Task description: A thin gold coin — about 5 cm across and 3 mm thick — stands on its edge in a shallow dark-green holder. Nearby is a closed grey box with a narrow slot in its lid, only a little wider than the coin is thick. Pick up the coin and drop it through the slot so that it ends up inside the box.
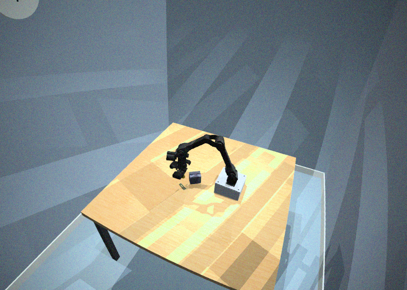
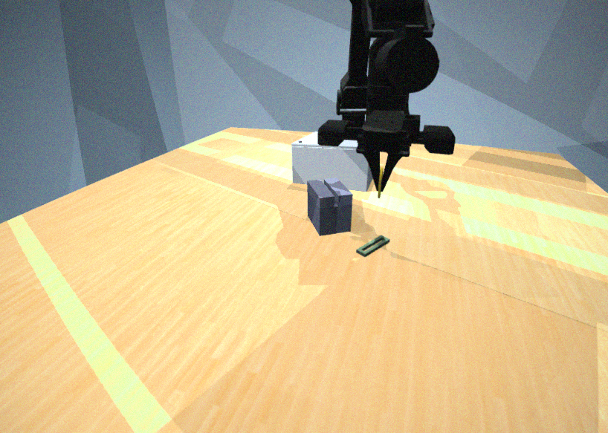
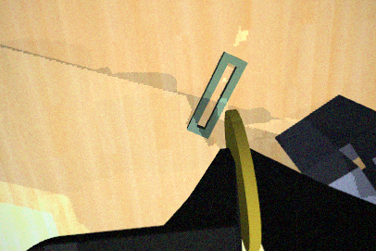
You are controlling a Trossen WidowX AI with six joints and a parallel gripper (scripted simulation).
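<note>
My gripper (image 2: 380,188) (image 3: 232,157) is shut on the gold coin (image 2: 380,174) (image 3: 250,194), gripping its faces. The coin stands upright and shows nearly edge-on in the exterior view, its lower rim just below the fingertips. They hang above the table, clear of the dark-green holder (image 2: 361,252) (image 3: 211,89), which lies flat and empty. The closed grey box (image 1: 194,179) (image 2: 335,220) (image 3: 315,130) stands beside the holder, left of the coin in the exterior view. A groove with the slot runs across its lid; the slot's inside is not clear.
The pale block (image 1: 226,190) (image 2: 314,165) under the arm's base stands behind the box in the exterior view. The wooden table (image 1: 131,194) (image 2: 221,271) carries patches of light and shadow. The arm arches over from the base in the top view.
</note>
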